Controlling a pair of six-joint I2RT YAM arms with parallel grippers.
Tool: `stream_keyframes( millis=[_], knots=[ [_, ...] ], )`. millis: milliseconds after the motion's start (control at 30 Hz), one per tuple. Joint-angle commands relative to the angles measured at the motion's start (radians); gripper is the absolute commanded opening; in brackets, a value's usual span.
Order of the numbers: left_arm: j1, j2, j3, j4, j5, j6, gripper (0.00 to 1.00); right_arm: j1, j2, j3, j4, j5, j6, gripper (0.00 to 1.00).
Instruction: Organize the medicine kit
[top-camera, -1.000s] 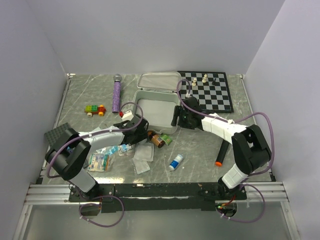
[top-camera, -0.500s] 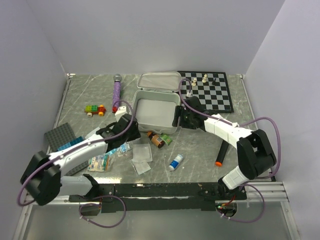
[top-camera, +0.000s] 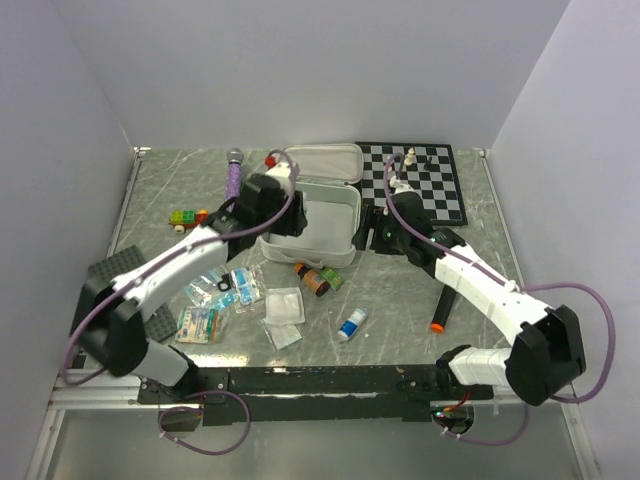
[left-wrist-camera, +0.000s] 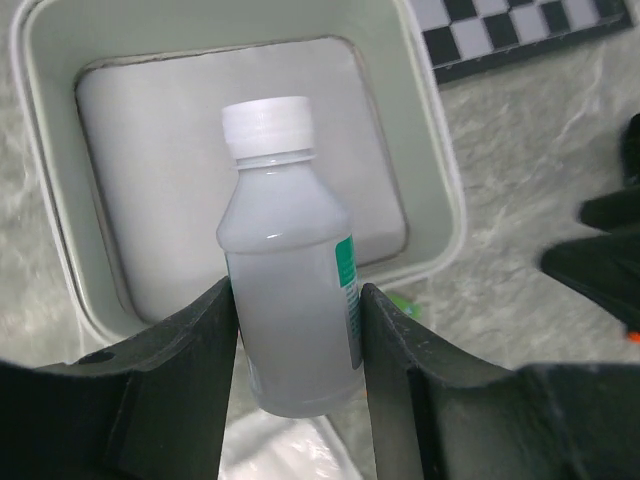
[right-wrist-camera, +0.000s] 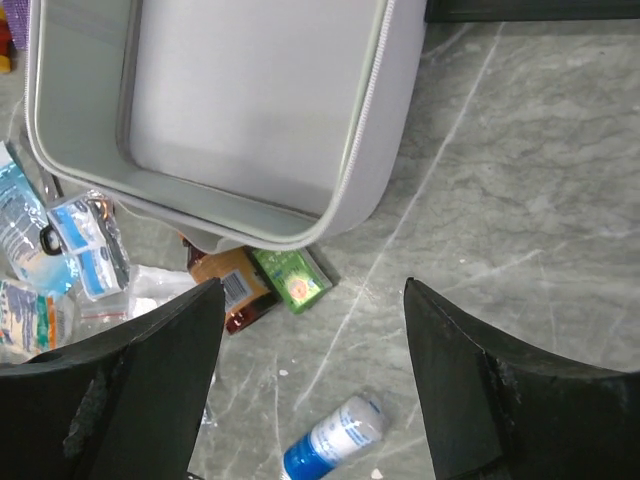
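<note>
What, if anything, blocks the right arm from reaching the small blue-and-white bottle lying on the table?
Probably nothing. The right gripper is open and empty beside the medicine kit, and the blue-and-white bottle lies alone on the table, with nothing between them.

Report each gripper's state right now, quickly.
Left gripper: shut on the milky white plastic bottle with a white screw cap.
Right gripper: open, holding nothing.

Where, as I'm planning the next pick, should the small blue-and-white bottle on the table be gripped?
Grip the blue-and-white bottle across mid-body from straight above, fingers closing across its width: it lies on its side, with bare table along both long sides.
</note>
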Motion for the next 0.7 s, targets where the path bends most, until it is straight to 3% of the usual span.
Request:
stream_keyframes(
  millis=[0,100,300,667],
  knots=[
    [0.106,0.157,0.16,-0.045,0.166,0.192,0.4,0.007,-0.077,-0.033,-0.042,0.052,-0.033,0.79],
    [0.167,0.274,0.247,-0.111,0.186,0.208,0.39,0.007,-0.106,-0.051,-0.045,0.051,-0.037,0.79],
    [0.178,0.412,0.379,-0.188,0.118,0.251,0.39,0.007,-0.118,-0.068,-0.033,0.035,-0.043,0.79],
    [0.097,0.555,0.412,-0.049,0.258,0.154,0.41,0.007,-0.129,-0.112,-0.008,-0.003,-0.034,0.79]
  ],
)
